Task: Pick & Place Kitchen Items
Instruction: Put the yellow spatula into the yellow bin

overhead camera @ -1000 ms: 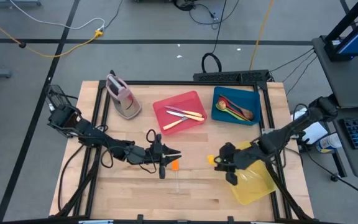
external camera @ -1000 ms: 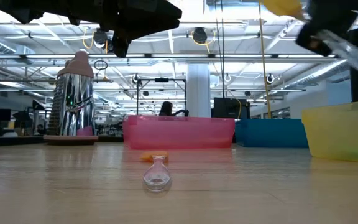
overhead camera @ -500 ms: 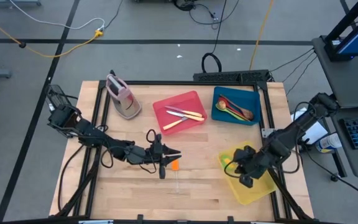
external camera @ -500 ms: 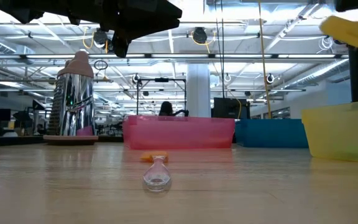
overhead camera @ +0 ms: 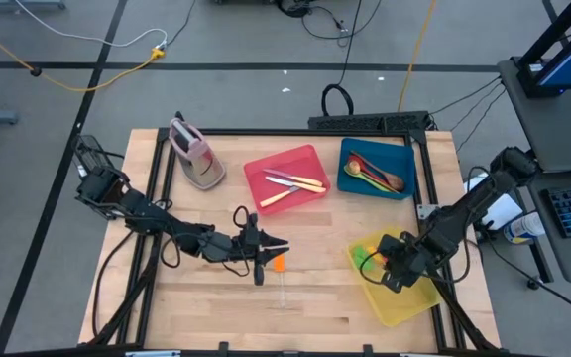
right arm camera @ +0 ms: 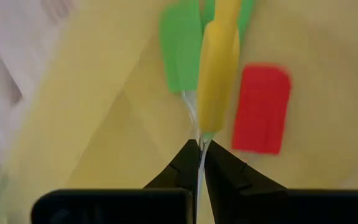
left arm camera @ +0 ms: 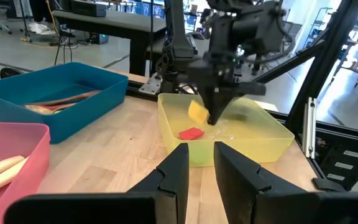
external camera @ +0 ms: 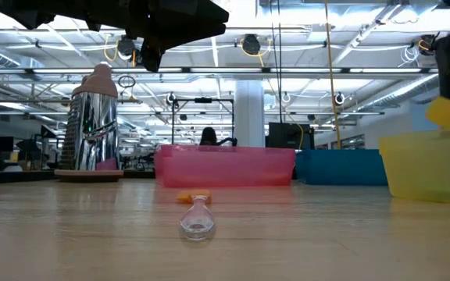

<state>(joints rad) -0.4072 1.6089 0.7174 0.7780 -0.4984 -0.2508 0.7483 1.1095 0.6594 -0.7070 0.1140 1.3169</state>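
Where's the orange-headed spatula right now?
In the high view the orange-headed spatula lies on the bare table near the front middle, just below the left gripper, its clear handle pointing toward the front edge.

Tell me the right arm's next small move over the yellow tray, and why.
Probably lower a little and open. The right gripper is shut on the yellow spatula, held over the yellow tray, where a green spatula and a red spatula already lie.
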